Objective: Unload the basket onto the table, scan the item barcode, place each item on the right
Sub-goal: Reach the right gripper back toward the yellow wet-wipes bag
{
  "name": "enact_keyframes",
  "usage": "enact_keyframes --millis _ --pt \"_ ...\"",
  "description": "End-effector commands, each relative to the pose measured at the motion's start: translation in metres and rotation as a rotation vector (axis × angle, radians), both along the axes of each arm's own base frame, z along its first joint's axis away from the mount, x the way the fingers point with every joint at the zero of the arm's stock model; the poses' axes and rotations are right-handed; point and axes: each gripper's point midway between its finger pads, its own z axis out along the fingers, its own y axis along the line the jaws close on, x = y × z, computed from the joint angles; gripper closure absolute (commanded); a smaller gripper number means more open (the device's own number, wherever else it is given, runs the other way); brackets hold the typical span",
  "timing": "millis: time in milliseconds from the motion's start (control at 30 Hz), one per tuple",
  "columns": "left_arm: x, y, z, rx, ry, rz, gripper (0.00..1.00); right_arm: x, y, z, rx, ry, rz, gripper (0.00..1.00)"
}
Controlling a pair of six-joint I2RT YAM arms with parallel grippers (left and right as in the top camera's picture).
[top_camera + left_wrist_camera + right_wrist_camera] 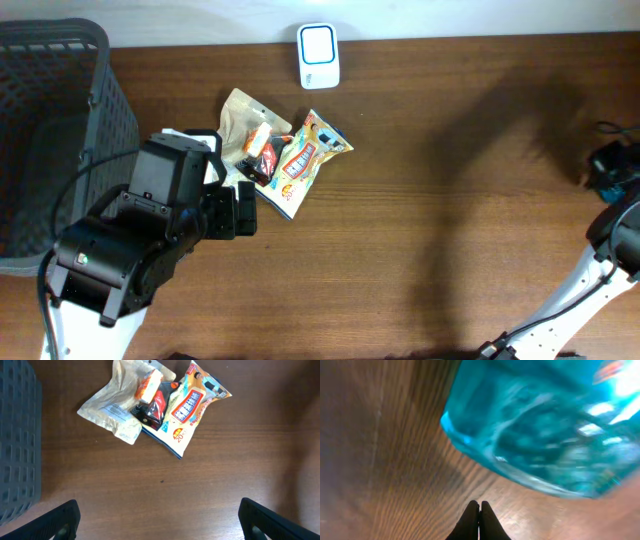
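Observation:
A small heap of snack packets lies at the back left of the wooden table. It holds a beige pouch (240, 115) (112, 412), an orange-and-white packet (302, 160) (190, 407) and a small black-and-red packet (262, 162) (154, 406). No barcode can be made out on them. A white scanner (318, 55) stands behind the heap at the table's far edge. My left gripper (243, 210) (162, 525) hovers open just in front of the heap, nothing between its fingers. My right gripper (479, 507) is shut on nothing, low over the table beside a blurred teal object (545, 425).
A dark grey mesh basket (50, 120) (17, 435) fills the left side, close to my left arm. The right arm's white link (600, 270) rises at the far right edge, with the teal object (612, 165) there.

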Motion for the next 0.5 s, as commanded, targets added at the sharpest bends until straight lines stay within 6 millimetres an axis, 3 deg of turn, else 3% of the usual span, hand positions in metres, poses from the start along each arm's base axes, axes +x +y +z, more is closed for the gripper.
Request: enact_keyframes --millis 0,200,467 --pt "0.0 -0.002 0.0 -0.007 0.001 -0.001 0.01 -0.004 -0.008 0.001 -0.048 0.012 0.01 0.96" --pt "0.0 -0.002 0.0 -0.007 0.001 -0.001 0.01 -0.014 -0.037 0.001 -0.2 0.085 0.026 0.96" --pt "0.0 -0.002 0.0 -0.007 0.001 -0.001 0.01 -0.015 -0.057 0.004 -0.303 0.109 0.081 0.96"
